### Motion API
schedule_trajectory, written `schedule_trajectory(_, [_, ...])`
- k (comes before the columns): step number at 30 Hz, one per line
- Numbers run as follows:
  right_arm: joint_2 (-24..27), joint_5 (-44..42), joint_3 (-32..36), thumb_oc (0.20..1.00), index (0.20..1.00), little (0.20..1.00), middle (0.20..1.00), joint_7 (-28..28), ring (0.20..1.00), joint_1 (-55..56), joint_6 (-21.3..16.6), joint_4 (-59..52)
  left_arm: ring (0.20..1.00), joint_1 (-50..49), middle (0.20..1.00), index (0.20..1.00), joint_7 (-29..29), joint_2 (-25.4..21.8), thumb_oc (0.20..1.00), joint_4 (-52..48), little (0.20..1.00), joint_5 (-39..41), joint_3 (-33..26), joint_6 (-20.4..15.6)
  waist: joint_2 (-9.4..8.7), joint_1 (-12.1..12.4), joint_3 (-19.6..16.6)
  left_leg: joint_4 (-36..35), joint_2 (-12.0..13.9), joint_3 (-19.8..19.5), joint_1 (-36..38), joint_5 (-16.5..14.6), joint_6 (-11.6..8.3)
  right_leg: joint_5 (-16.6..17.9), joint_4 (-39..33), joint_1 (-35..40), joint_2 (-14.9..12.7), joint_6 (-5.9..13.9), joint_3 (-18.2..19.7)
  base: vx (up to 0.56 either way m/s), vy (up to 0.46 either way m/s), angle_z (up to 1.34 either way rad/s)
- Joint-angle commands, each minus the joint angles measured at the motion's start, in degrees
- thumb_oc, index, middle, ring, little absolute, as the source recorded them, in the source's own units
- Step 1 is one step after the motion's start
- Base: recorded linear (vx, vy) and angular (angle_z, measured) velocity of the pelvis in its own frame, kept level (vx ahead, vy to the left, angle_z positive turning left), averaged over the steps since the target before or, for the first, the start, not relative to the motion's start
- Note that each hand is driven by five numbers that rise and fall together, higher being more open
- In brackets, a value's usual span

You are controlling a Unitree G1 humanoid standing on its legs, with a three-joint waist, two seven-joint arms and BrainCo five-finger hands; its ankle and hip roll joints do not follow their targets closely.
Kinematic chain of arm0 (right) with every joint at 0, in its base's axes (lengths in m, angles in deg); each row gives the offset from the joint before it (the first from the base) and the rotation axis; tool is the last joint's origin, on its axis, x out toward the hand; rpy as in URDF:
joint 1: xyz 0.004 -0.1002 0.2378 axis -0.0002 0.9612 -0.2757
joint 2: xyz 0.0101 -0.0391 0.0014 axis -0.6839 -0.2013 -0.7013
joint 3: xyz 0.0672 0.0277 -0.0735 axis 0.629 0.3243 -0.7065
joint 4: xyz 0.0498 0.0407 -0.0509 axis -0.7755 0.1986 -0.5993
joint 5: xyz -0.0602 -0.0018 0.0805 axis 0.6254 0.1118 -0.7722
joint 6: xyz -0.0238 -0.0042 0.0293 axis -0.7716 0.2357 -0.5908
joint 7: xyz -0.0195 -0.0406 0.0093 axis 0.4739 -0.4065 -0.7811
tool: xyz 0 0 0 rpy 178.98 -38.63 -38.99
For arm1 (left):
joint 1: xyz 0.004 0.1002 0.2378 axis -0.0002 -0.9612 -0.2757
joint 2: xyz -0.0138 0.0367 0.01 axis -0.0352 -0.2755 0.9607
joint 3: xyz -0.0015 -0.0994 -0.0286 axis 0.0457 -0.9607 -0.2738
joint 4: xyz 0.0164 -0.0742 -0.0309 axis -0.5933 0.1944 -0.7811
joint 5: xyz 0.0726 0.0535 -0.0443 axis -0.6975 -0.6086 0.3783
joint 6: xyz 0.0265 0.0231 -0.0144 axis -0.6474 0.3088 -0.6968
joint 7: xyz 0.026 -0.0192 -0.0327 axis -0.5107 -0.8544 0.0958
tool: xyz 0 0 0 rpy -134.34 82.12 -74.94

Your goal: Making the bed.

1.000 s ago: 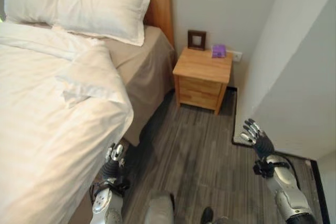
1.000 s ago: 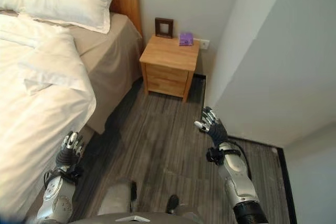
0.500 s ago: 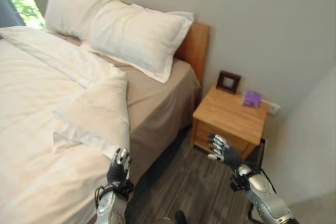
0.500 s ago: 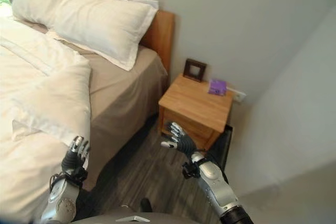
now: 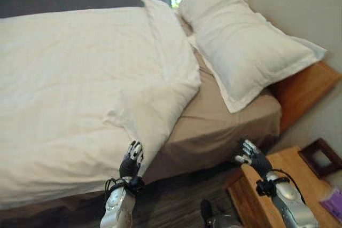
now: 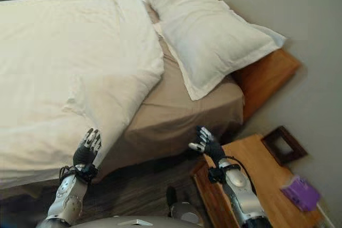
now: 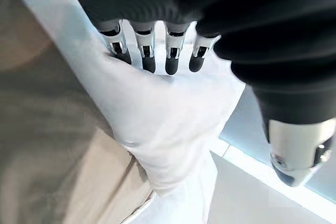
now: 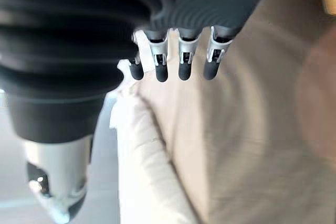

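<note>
Bed [image 5: 224, 126]: it spans most of my view, with a tan fitted sheet laid bare along the near side and up by the head.
Duvet [image 5: 69, 78]: white, spread over the far and middle part of the bed; its near corner [image 5: 144, 116] is folded back on itself and hangs over the mattress edge, leaving the tan strip uncovered.
Pillows [image 5: 240, 46]: 2 white ones at the head of the bed, 1 lying partly over the other, both resting against the headboard.
Headboard [image 5: 307, 86]: warm wood, showing past the pillows' outer edge.
Nightstand [image 6: 262, 180]: light wood, just beside the bed on my right, under my right forearm.
Picture frame [image 6: 283, 143]: dark and small, on the nightstand near the wall.
Purple object [image 6: 301, 192]: small, on the nightstand, apart from the frame.
My left hand [image 5: 132, 158]: raised at the folded duvet corner, fingers [image 7: 148, 59] straight and side by side, thumb apart, nothing held; in my left wrist view the tips sit right at the white cloth, though I cannot tell if they touch it.
My right hand [image 5: 251, 156]: by the mattress side near the nightstand, fingers [image 8: 184, 59] straight and relaxed, holding nothing, pointing toward the tan sheet.
</note>
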Motion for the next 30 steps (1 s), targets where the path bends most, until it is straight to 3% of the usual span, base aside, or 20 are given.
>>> schedule_trajectory(1, [0.5, -0.5, 0.7, 1.000, 1.000, 1.000, 1.000, 1.3, 1.000, -0.1, -3.1, -5.7, 1.000, 1.0, 1.000, 1.000, 1.1, -2.7, 1.000, -4.3, 1.000, 1.8, -1.0, -2.1, -1.32, 0.6, -1.0, -4.5, -3.1, -1.4, -6.2, 10.2, -1.10, -3.8, 1.1, 3.6, -3.8, 4.27, -3.3, 0.05, -0.233, 0.57])
schedule_trajectory(5, [1.0, -1.1, 0.9, 1.000, 1.000, 1.000, 1.000, 0.9, 1.000, 0.3, -3.1, -4.6, 1.000, 2.1, 1.000, 1.000, 0.1, -3.4, 1.000, -6.7, 1.000, 1.8, -1.9, -2.7, -0.96, 0.5, 0.1, -1.6, -2.2, -1.7, -8.6, 10.9, -2.91, -5.1, 1.6, 4.7, -3.7, 2.69, -7.4, 0.01, -0.165, 0.62])
schedule_trajectory(6, [1.6, -0.6, 1.4, 1.000, 1.000, 1.000, 1.000, 1.1, 1.000, 1.1, -3.0, -5.2, 1.000, 2.3, 1.000, 1.000, 0.1, -3.7, 1.000, -8.6, 1.000, 1.5, -1.9, -2.8, -0.85, 0.1, 0.5, -0.9, -1.7, 0.2, -9.7, 11.4, -3.11, -5.3, 1.8, 4.9, -4.2, 2.43, -9.0, -0.02, -0.020, 0.31])
schedule_trajectory(7, [1.9, -0.1, 2.1, 1.000, 1.000, 1.000, 1.000, 1.1, 1.000, 1.8, -3.2, -5.4, 1.000, 2.8, 1.000, 1.000, 0.1, -3.7, 1.000, -8.5, 1.000, 1.6, -1.8, -2.7, -0.85, -0.6, 0.7, -0.8, -0.5, 4.3, -10.3, 12.0, -3.04, -5.5, 1.8, 5.3, -4.8, 2.48, -10.7, -0.04, -0.018, 0.42])
schedule_trajectory(9, [2.3, 0.9, 3.8, 1.000, 1.000, 1.000, 1.000, 0.4, 1.000, 3.5, -3.3, -5.5, 1.000, 4.3, 1.000, 1.000, 0.1, -4.4, 1.000, -9.7, 1.000, 0.9, -1.6, -2.6, -0.89, -2.6, 0.9, -0.2, 3.5, 18.8, -11.0, 12.8, -2.80, -5.5, 1.6, 5.8, -6.4, 3.15, -14.4, -0.04, -0.016, 1.44])
schedule_trajectory(10, [2.0, 0.8, 3.9, 1.000, 1.000, 1.000, 1.000, 0.2, 1.000, 3.9, -3.3, -5.4, 1.000, 4.8, 1.000, 1.000, 0.2, -4.5, 1.000, -9.8, 1.000, 0.9, -1.7, -2.8, -0.73, -2.9, 0.8, 1.0, 4.3, 21.7, -10.8, 12.4, -3.09, -5.5, 1.2, 5.9, -6.3, 3.14, -14.9, 0.01, -0.008, 1.85])
schedule_trajectory(16, [0.1, 0.6, 4.5, 1.000, 1.000, 1.000, 1.000, -0.5, 1.000, 6.4, -3.0, -5.8, 1.000, 3.8, 1.000, 1.000, -6.5, -6.2, 1.000, -14.6, 1.000, -4.1, -6.8, -4.5, 0.92, -3.3, -1.5, -8.8, 3.2, 22.1, -7.3, 14.7, -3.69, -5.5, -2.0, 7.7, -5.4, 3.48, -16.5, 0.07, 0.039, -0.01])
schedule_trajectory(21, [1.4, 4.5, 3.6, 1.000, 1.000, 1.000, 1.000, -0.5, 1.000, 4.7, -2.0, -4.3, 1.000, 2.3, 1.000, 1.000, -5.3, -6.7, 1.000, -15.6, 1.000, -4.8, -6.8, -3.5, 1.78, -2.6, -2.0, -10.2, 2.8, 21.8, -6.4, 14.8, -3.66, -6.0, -2.4, 8.4, -5.7, 3.50, -17.1, 0.05, 0.055, -0.05])
schedule_trajectory(26, [8.1, 12.8, 1.3, 1.000, 1.000, 1.000, 1.000, -4.3, 1.000, -9.3, -1.6, 0.6, 1.000, -1.2, 1.000, 1.000, -2.3, -6.6, 1.000, -14.4, 1.000, -4.2, -2.9, -1.3, 1.80, 1.0, -1.7, -10.4, 1.7, 20.0, -6.8, 14.4, -3.22, -6.3, -3.0, 9.4, -6.7, 3.85, -19.0, 0.04, 0.040, 0.09])
schedule_trajectory(28, [8.2, 12.8, 1.1, 1.000, 1.000, 1.000, 1.000, -4.3, 1.000, -9.6, -1.8, 0.9, 1.000, -1.1, 1.000, 1.000, -2.2, -6.5, 1.000, -14.4, 1.000, -4.2, -3.0, -1.3, 1.84, 0.8, -1.6, -10.4, 1.7, 19.9, -6.8, 14.4, -3.21, -6.3, -3.0, 9.4, -6.7, 3.86, -19.1, 0.00, 0.002, 0.25])
schedule_trajectory(30, [16.9, 21.1, -5.4, 1.000, 1.000, 1.000, 1.000, -5.5, 1.000, -25.7, -1.4, 6.7, 1.000, -3.2, 1.000, 1.000, 0.4, -8.1, 1.000, -14.4, 1.000, -1.4, -0.5, -0.3, 1.54, 4.7, -0.6, -10.4, 1.0, 18.0, -8.1, 14.6, -3.17, -6.4, -3.0, 9.4, -7.0, 4.05, -20.8, -0.04, -0.016, 0.30])
